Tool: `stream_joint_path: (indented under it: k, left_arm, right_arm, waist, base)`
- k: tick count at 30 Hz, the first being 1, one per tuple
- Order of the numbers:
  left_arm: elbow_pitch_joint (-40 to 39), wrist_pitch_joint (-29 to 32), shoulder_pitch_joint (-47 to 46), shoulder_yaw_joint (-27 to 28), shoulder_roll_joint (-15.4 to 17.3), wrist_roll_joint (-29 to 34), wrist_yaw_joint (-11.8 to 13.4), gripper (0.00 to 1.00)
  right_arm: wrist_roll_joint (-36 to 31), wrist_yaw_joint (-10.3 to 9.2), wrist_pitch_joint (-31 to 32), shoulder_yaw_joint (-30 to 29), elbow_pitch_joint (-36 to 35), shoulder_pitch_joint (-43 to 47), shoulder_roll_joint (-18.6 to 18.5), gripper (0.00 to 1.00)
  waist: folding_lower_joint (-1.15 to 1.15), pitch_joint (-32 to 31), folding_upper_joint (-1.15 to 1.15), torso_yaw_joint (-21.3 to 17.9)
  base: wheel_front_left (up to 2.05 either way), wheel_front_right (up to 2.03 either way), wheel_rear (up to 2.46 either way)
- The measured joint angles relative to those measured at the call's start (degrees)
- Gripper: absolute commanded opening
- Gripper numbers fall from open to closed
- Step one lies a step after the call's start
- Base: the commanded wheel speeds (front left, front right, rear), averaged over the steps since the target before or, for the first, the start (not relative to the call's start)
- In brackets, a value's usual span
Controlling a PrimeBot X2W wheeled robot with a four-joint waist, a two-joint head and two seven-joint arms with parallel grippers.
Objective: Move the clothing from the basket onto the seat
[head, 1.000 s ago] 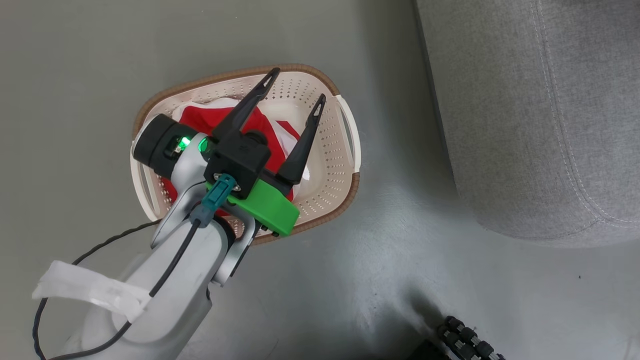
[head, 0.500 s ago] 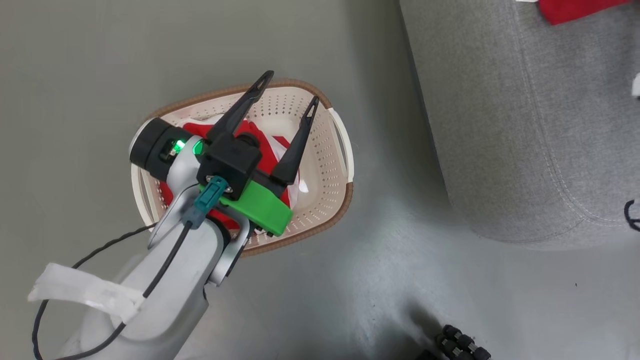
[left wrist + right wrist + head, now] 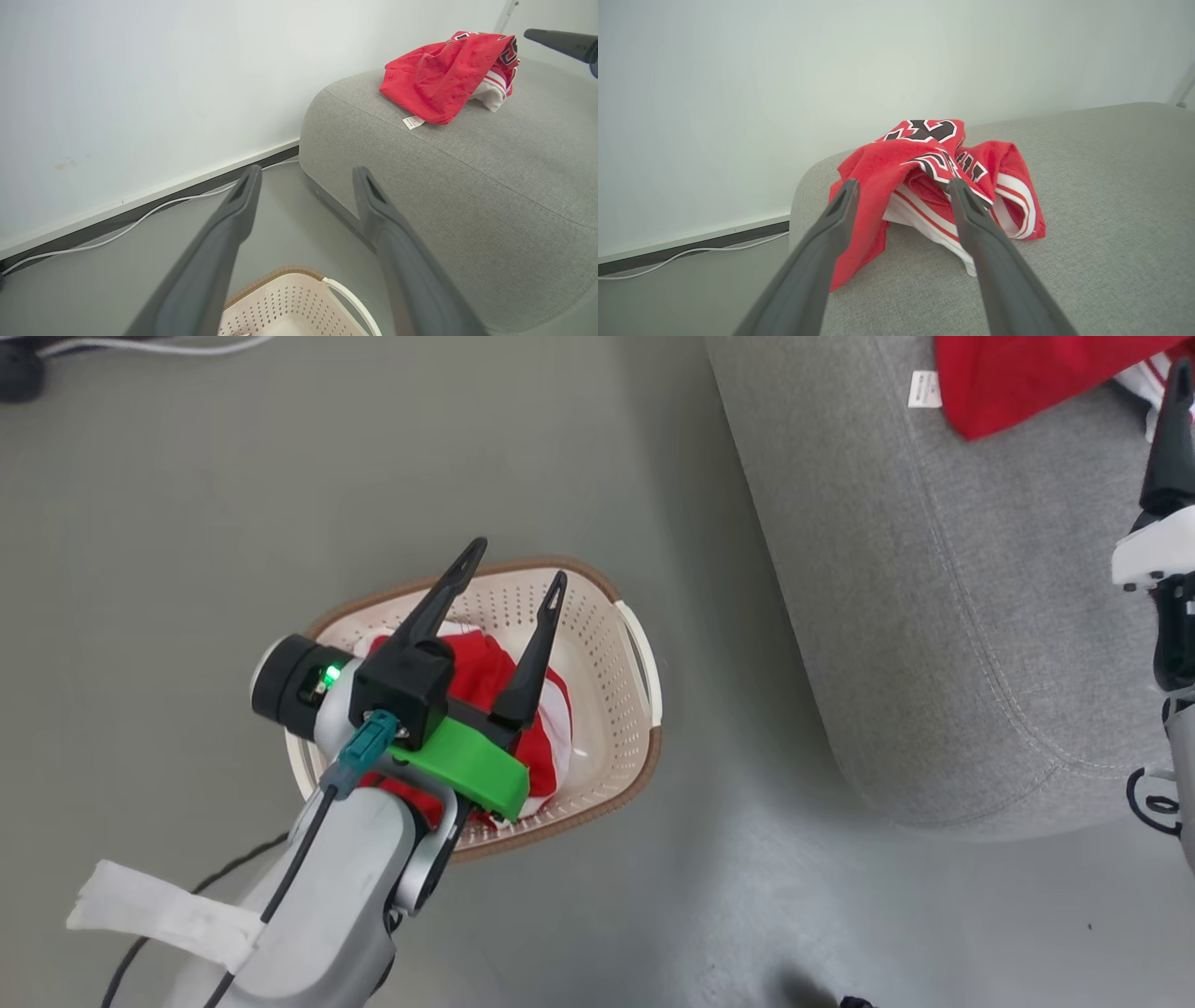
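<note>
The cream basket (image 3: 611,691) stands on the grey floor with a red and white garment (image 3: 481,667) bunched inside it. Above that garment hangs my left gripper (image 3: 518,565), open, with nothing between its fingers; its tips reach the basket's far rim. In the left wrist view the left gripper (image 3: 306,170) points over the basket (image 3: 299,298) towards the seat (image 3: 467,186). A second red garment (image 3: 1018,378) with a small white label (image 3: 923,389) lies on the grey seat (image 3: 934,616). My right gripper (image 3: 902,184) is open just short of that garment (image 3: 934,158), holding nothing.
A white wall with a dark baseboard runs behind the seat, and a white cable (image 3: 140,219) lies along it on the floor. Bare grey floor (image 3: 233,523) surrounds the basket. A dark object (image 3: 19,373) sits at the far left corner.
The head camera has shifted, bringing the garment on the seat and my right arm into the picture. My left gripper stays open over the basket.
</note>
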Motion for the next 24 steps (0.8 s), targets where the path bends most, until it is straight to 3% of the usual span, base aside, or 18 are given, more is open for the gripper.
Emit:
stream_joint_path:
  k: [9,24]
  left_arm:
    - [3.7,-1.91,4.0,2.72,-1.15,-3.09,0.02,1.0]
    - [7.93,-2.97,12.33,10.01,-0.92,-5.86,0.78,1.0]
  right_arm:
    - [-1.59,1.83,-0.01,2.5,-4.61,4.56,2.21,1.0]
    - [-3.37,2.52,0.0,8.05,-7.13,15.9,9.13,1.0]
  waist:
    - [0.0,-6.61,0.0,1.84]
    - [0.0,-18.08,0.0,8.72]
  base:
    - [0.0,0.0,0.0]
    - [0.0,0.0,0.0]
